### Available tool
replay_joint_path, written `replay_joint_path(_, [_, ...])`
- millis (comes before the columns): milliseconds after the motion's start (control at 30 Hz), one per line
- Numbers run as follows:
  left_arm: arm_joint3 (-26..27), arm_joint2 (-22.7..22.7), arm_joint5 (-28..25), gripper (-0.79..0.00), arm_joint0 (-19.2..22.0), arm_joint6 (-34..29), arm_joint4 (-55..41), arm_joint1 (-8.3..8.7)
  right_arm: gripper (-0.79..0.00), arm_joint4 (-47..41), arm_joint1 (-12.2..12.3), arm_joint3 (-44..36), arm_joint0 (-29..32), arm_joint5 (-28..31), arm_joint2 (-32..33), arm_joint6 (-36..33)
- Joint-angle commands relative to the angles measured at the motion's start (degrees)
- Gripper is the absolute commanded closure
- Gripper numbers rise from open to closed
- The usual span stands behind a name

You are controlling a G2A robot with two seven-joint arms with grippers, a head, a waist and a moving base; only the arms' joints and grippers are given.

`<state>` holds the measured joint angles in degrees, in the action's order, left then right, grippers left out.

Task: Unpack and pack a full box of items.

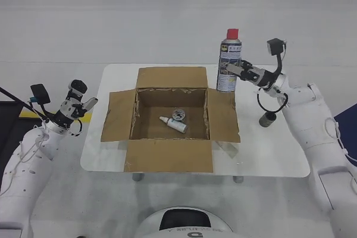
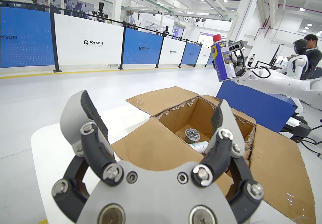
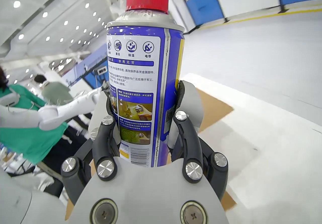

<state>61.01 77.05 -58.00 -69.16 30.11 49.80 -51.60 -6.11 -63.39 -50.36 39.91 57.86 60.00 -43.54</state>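
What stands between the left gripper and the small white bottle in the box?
The cardboard box's left wall and its folded-out flap lie between the open left gripper and the white bottle. From above, nothing covers it.

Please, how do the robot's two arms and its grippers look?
The left arm and right arm have smooth white shells, with thin cables looping near the wrists. The left gripper and right gripper each have a grey metal plate, black links with silver bolts, and two curved fingers with black ribbed pads.
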Motion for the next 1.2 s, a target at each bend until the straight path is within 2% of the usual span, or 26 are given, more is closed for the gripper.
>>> replay_joint_path(0, [0.0,0.0,0.0,-0.785,0.0,0.0,0.0,0.0,0.0,0.9,-1.1,0.1,-1.8,-0.4,-3.5,-1.4])
replay_joint_path(133, [0.0,0.0,0.0,-0.785,0.0,0.0,0.0,0.0,0.0,1.9,-3.7,1.1,-5.1,-1.3,-10.2,-4.2])
replay_joint_path(500, [0.0,0.0,0.0,-0.785,0.0,0.0,0.0,0.0,0.0,11.5,-10.2,5.7,-11.3,-4.8,-26.6,-7.7])
replay_joint_path(600, [0.0,0.0,0.0,-0.785,0.0,0.0,0.0,0.0,0.0,16.4,-11.9,8.1,-13.1,-5.6,-29.9,-8.2])
replay_joint_path(700, [0.0,0.0,0.0,-0.785,0.0,0.0,0.0,0.0,0.0,17.6,-13.7,10.3,-13.9,-5.6,-31.9,-7.5])
replay_joint_path(767, [0.0,0.0,0.0,-0.785,0.0,0.0,0.0,0.0,-0.237,18.2,-14.7,11.4,-14.3,-5.6,-32.9,-7.1])
replay_joint_path(833, [0.0,0.0,0.0,-0.785,0.0,0.0,0.0,0.0,-0.369,18.3,-15.7,12.5,-14.6,-5.3,-33.7,-6.9])
replay_joint_path(867, [0.0,0.0,0.0,-0.785,0.0,0.0,0.0,0.0,-0.616,18.2,-16.1,13.1,-14.7,-5.1,-34.0,-6.8])
replay_joint_path(900, [0.0,0.0,0.0,-0.785,0.0,0.0,0.0,0.0,-0.785,18.1,-16.5,13.7,-14.8,-4.9,-34.3,-6.9])
replay_joint_path(1167, [0.0,0.0,0.0,-0.785,0.0,0.0,0.0,0.0,-0.785,17.2,-19.1,16.9,-15.7,-4.3,-36.3,-7.1])
